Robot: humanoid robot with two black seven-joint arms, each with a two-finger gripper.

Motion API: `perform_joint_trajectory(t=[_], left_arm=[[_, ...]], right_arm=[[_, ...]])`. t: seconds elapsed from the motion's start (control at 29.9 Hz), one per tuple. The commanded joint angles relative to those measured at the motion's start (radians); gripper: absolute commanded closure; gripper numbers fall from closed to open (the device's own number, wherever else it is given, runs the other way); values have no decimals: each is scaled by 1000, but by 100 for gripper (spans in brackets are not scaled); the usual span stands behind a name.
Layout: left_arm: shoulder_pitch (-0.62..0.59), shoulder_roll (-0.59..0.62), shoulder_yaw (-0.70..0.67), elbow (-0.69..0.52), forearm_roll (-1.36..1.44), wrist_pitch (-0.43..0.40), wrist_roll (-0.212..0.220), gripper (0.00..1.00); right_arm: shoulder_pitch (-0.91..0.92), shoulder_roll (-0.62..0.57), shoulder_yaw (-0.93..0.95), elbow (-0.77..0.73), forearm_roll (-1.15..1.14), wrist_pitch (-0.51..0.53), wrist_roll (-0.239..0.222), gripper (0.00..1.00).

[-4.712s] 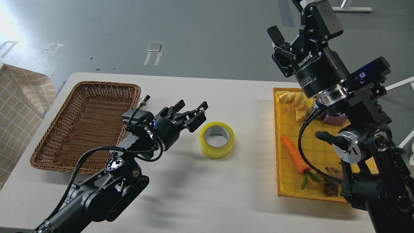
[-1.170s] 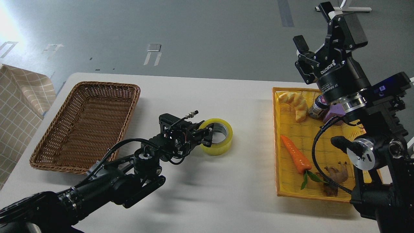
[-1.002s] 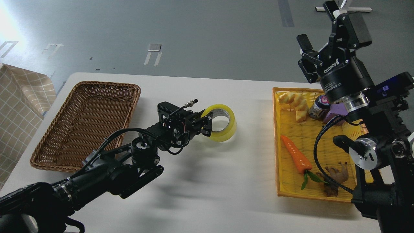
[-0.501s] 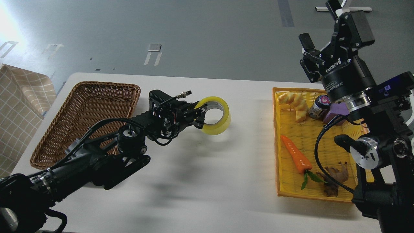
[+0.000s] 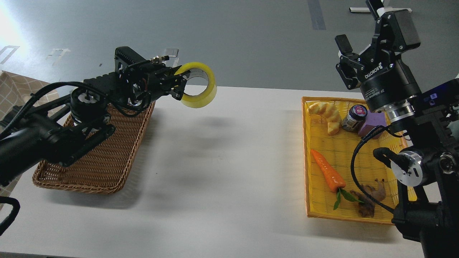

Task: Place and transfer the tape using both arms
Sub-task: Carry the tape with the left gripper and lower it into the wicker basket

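The yellow tape roll point(image 5: 200, 86) hangs in the air above the table's far edge, just right of the brown wicker basket point(image 5: 96, 157). My left gripper point(image 5: 179, 86) is shut on the roll's left wall, one finger inside the core and one outside. My right gripper point(image 5: 358, 46) is raised high over the yellow tray point(image 5: 312, 150) at the right. Its fingers stand apart and hold nothing.
The yellow tray holds a croissant point(image 5: 328, 114), a small jar point(image 5: 353, 116), a purple block point(image 5: 373, 125), a carrot point(image 5: 328, 172) and a brown figure point(image 5: 371, 199). The white table point(image 5: 229, 172) lies between basket and tray.
My left gripper closed on the tape on the table, then lifted it up and to the left toward the basket. My right arm drifted slightly right and stayed open.
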Motion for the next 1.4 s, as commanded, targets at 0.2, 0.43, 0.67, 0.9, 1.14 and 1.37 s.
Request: perform_joint_trajectory(t=[0.2,0.43,0.67,0.9,1.14,1.37], left_arm=[[24,223,77,3,0,13,-22,100],[111,356,112,51,-5,90,-76,100],[261,409,114,94,-5,188,-113,100],[300,409,114,149,-36,233,-160,100],[297,405,114,161,-51,233,-182,100],[295,350,115,180,-51,231,-182,100]], right_arm=[[0,0,-3,-2,0,5,0,0],[-2,0,-3,-2,0,5,0,0],[-3,0,-7,-11,0,3,0,0],[-5,0,-7,-11,0,3,0,0],[-13,0,-5,-8,0,3,0,0],[-34,0,0,3,0,3,0,0]])
